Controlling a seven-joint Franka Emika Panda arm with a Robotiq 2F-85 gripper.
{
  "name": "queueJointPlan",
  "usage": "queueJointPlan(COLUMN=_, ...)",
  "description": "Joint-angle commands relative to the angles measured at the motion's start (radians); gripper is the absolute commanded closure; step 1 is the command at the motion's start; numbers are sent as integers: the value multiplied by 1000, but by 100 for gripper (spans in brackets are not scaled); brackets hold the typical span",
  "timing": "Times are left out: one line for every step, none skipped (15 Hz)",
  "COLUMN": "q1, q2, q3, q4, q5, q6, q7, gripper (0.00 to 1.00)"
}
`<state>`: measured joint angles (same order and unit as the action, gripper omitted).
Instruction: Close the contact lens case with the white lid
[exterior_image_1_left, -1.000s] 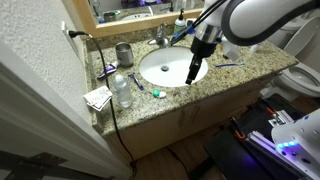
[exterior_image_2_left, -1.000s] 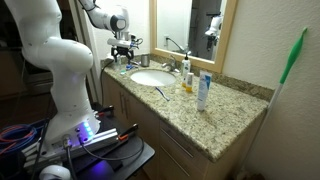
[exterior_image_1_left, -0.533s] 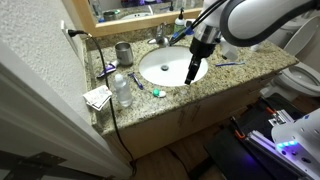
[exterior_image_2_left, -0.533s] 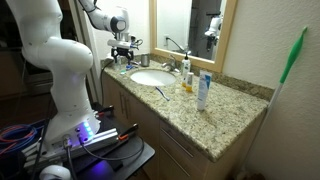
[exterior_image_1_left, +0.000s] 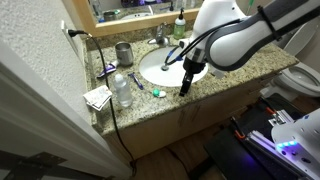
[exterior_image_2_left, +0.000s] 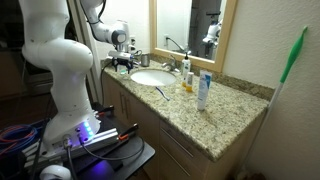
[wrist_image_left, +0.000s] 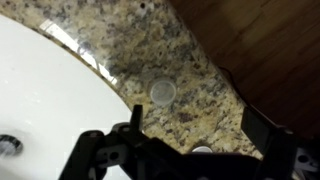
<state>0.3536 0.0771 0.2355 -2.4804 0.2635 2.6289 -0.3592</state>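
The white lid, a small round cap, lies flat on the speckled granite counter between the sink and the counter's front edge in the wrist view. My gripper hovers just above the counter with its fingers spread; it is open and empty, and the lid lies beyond the fingertips, untouched. A small white piece peeks out under the gripper body; I cannot tell what it is. In an exterior view the gripper is at the sink's front rim, and the contact lens case shows as a tiny green speck beside it. The gripper also shows in an exterior view.
The white sink fills the counter's middle. A clear bottle, a metal cup and a blue-handled razor stand at one end. A tube and small bottles stand past the sink. The counter's front edge drops off.
The arm has swung from above the sink basin down to the sink's front rim, closer to the counter's front edge. The gripper has stayed open.
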Motion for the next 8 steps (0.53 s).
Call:
queueJointPlan(q1=-39, q2=21, q3=46, q4=-33, q5=30, q6=4, q7=2, gripper=0)
queueJointPlan(q1=-42, q2=30, q3=49, q4=-4, q5=1, q6=-2, q7=12, gripper=0)
queueJointPlan(q1=-45, q2=37, q3=55, q4=-6, q5=-2, q6=-2, q7=15, gripper=0)
queueJointPlan(q1=-45, q2=37, q3=57, q4=-5, q5=-2, q6=-2, q7=16, gripper=0)
queueJointPlan(q1=-46, q2=35, q3=57, q4=-4, q5=-2, q6=-2, q7=16, gripper=0)
queueJointPlan(q1=-47, q2=34, q3=58, q4=-3, q5=-2, q6=-2, q7=16, gripper=0)
queueJointPlan(q1=-53, q2=50, q3=50, q4=-3, q5=-14, q6=8, q7=26, gripper=0)
queueJointPlan(q1=-59, q2=57, q3=51, q4=-9, q5=1, q6=26, q7=21, gripper=0)
